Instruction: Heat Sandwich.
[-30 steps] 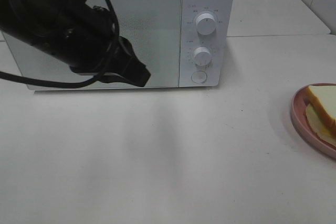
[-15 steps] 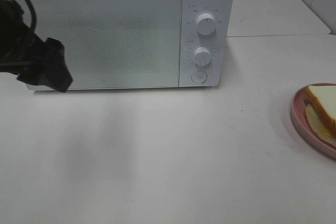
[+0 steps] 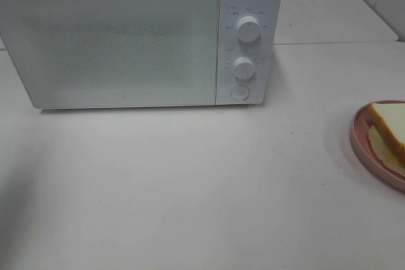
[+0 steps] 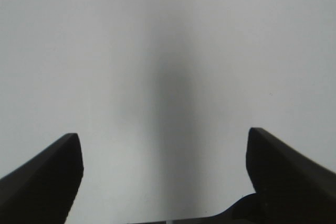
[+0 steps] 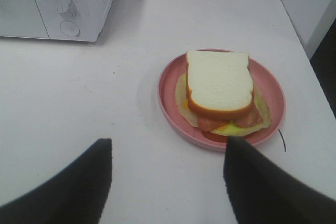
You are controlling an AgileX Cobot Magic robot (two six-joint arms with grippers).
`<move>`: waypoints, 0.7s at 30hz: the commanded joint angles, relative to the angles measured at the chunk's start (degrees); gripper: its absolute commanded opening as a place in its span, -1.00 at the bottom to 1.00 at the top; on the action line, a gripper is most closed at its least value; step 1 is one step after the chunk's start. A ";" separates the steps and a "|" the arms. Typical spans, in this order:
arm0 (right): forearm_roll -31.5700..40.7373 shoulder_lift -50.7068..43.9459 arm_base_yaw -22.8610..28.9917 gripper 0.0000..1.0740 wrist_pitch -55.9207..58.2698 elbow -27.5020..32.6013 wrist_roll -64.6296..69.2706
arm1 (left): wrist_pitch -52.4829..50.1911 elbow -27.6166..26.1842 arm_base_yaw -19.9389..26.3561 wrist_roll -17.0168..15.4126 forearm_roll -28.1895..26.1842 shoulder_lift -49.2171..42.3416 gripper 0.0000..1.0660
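Pink plate [image 3: 362,150] and sandwich [image 3: 391,126] cut off at frame edge; both grippers spread, empty.

Soft, even light falls from overhead, bright enough to wash the white worktop [image 3: 190,181] almost flat. In the high view a faint grey shadow smudges the near left corner, and a thin dark line sits under the microwave [image 3: 139,36], whose door shows a dull, grainy sheen without hard glare. That picture is slightly soft and noisy.

The left wrist view is nearly featureless: pale surface with one blurred vertical shadow band down the middle, and the left pincer [image 4: 165,145] tips are dark and unsharp.

In the right wrist view the sandwich [image 5: 219,85] and plate [image 5: 168,95] are reasonably sharp, casting a light shadow on the side towards the microwave; the right pincer [image 5: 168,153] tips are black and out of focus.
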 commanded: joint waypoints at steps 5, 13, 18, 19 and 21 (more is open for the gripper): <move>0.00 -1.43 -0.17 0.14 -0.69 0.06 0.06 | 0.52 10.89 3.38 -0.69 -0.80 -15.53 0.51; 0.00 -1.43 -0.17 0.14 -0.69 0.06 0.17 | 3.61 14.95 3.38 -1.78 0.52 -29.91 0.51; 0.00 -1.43 -0.17 0.14 -0.69 0.06 0.17 | 5.73 16.44 3.38 -1.89 1.49 -36.50 0.51; 0.00 -1.43 -0.17 0.14 -0.69 0.06 0.17 | 5.73 16.44 3.38 -1.89 1.49 -37.93 0.51; 0.00 -1.43 -0.17 0.14 -0.69 0.06 0.17 | 5.73 16.44 3.38 -1.89 1.49 -39.19 0.51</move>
